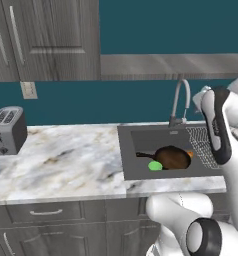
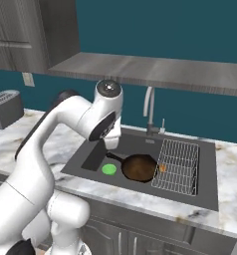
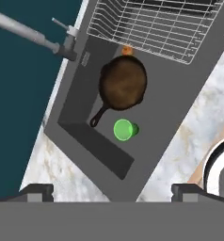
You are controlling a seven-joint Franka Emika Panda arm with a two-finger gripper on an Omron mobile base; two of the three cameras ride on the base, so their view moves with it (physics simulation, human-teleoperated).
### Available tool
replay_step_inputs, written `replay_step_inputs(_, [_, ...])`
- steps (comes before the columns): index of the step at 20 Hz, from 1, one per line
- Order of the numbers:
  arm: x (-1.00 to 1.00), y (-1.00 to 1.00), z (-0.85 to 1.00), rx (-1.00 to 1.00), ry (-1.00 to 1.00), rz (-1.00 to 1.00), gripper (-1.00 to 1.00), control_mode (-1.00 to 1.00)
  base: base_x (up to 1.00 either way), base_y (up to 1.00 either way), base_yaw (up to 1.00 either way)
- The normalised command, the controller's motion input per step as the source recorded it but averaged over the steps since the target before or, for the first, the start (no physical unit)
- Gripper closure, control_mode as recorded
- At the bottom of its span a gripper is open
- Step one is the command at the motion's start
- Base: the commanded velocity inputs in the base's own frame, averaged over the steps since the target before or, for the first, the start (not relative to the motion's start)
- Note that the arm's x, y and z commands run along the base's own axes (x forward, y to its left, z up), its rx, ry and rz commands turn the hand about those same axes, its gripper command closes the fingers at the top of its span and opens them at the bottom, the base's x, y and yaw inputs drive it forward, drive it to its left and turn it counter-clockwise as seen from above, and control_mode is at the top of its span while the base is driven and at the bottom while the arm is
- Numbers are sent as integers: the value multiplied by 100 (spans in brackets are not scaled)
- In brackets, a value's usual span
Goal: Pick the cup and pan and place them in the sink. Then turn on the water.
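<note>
The green cup [image 3: 124,129] stands upright on the floor of the dark grey sink [image 3: 175,94], just beside the pan's handle. The dark pan [image 3: 124,84], brownish inside, lies flat in the basin with its short handle toward the cup. My gripper [image 3: 113,193] hovers high over the sink's near-left corner, open, nothing between its fingers. From the base cameras the cup [image 1: 154,165] [image 2: 109,169] and pan [image 1: 172,157] [image 2: 139,167] both sit inside the sink [image 1: 141,137] [image 2: 88,159]. The curved grey faucet [image 1: 180,100] [image 2: 149,112] [image 3: 24,30] rises behind the basin; I see no water coming from it.
A wire rack [image 2: 176,164] [image 3: 156,26] [image 1: 203,145] fills the sink's right part, with a small orange object [image 3: 127,50] at its edge by the pan. A toaster [image 1: 7,130] stands far left on the marble counter [image 1: 66,160]. Wall cabinets and a shelf hang above.
</note>
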Motion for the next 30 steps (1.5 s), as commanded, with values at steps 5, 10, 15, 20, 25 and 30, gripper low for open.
replay_step_inputs(5, [-41,-27,30,30,0,-24,-100,-100,0,0,0])
replay_step_inputs(10, [-42,-20,5,30,0,-20,-100,-100,0,0,0])
replay_step_inputs(15, [-62,-25,0,28,-1,-20,-100,-100,0,0,0])
replay_step_inputs(20, [-18,-54,0,31,0,-16,-100,-100,0,0,0])
replay_step_inputs(25, [40,-46,-5,35,0,-5,-100,-100,0,0,0])
replay_step_inputs(30, [97,0,-34,36,1,-1,-100,-100,0,0,0])
